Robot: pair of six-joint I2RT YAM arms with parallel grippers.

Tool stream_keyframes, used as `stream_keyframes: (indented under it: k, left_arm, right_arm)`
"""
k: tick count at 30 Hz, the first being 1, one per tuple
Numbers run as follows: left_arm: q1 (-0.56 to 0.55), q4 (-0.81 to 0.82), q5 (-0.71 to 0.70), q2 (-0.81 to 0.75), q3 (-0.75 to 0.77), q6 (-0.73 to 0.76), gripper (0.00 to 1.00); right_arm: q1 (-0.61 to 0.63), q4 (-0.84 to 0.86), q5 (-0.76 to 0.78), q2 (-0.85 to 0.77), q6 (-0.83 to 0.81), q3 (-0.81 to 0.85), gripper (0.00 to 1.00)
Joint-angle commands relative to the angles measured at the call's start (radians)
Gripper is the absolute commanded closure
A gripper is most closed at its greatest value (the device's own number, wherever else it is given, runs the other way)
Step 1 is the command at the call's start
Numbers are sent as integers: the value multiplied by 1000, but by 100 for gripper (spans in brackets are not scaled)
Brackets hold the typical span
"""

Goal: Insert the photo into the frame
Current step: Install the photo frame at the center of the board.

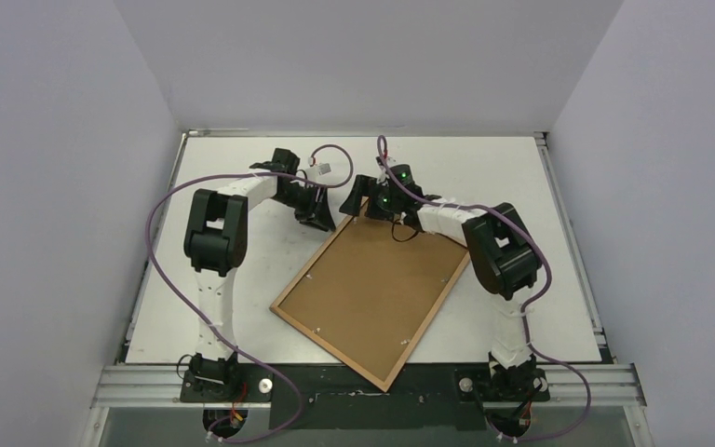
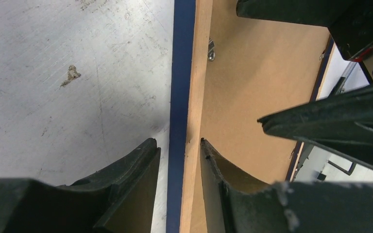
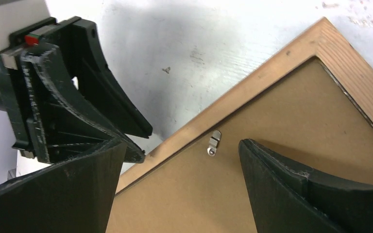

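Light wood-brown rectangular frame [image 3: 252, 87] lies back-up; your left gripper [image 2: 177, 143] straddles its rail, jaws slightly apart; your right gripper [image 3: 182, 145] gapes wide.

The scratched white table [image 1: 242, 307] holds a brown wooden rectangular picture frame [image 1: 372, 289], back up, just under the left gripper [image 2: 177, 143] and right gripper [image 3: 182, 144].

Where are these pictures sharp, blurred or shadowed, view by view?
Top view: even light, faint shadows on the white table. Left wrist view: the thin wood-brown picture frame is sharp, the left claw near the lens softer. Right wrist view: a grey shadow on the table, the small metal clip sharp.
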Motion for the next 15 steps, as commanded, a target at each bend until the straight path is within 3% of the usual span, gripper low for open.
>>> stream_keyframes:
  k: [1, 15]
  left_arm:
    - [-2, 27, 26, 31, 46, -18, 66]
    - [-4, 2, -3, 54, 46, 0, 80]
  right_arm:
    - [2, 13, -23, 9, -41, 81, 10]
    - [4, -53, -84, 62, -81, 123, 10]
